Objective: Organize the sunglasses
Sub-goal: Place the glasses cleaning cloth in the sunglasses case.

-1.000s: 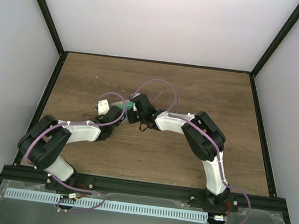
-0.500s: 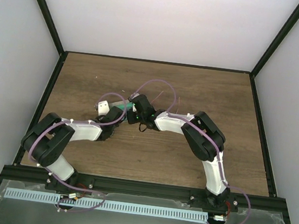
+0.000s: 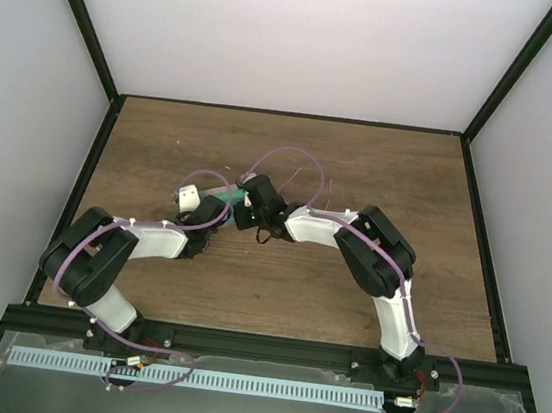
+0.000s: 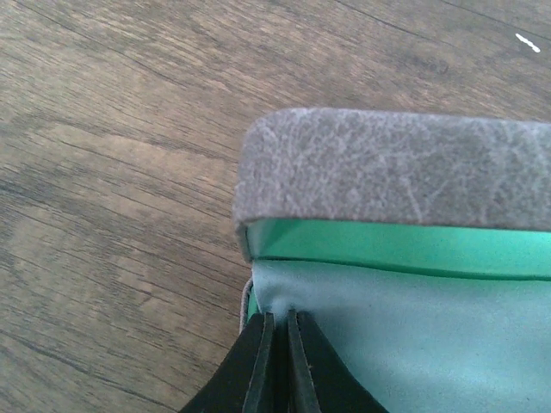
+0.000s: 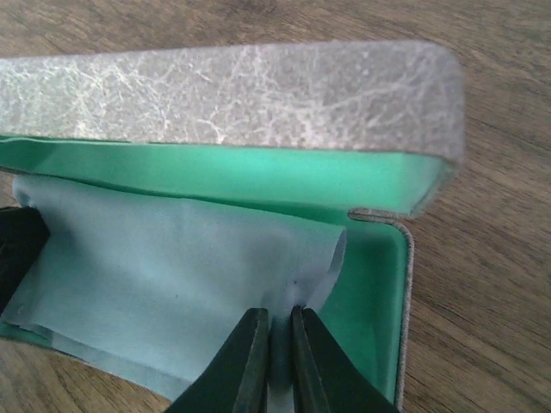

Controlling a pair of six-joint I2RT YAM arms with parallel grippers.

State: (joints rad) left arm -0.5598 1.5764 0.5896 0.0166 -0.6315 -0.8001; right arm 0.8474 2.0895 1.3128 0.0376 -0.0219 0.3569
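Right wrist: my right claw pinches the cloth in the open case; the left claw pinches its other end. I think the sunglasses lie just beyond my right forearm, thin arms pointing away.

This is looking like a robotics lab cell. White panels and black frame rails are enclosing a wooden tabletop, with a left arm and right arm sitting bolted at the bottom.
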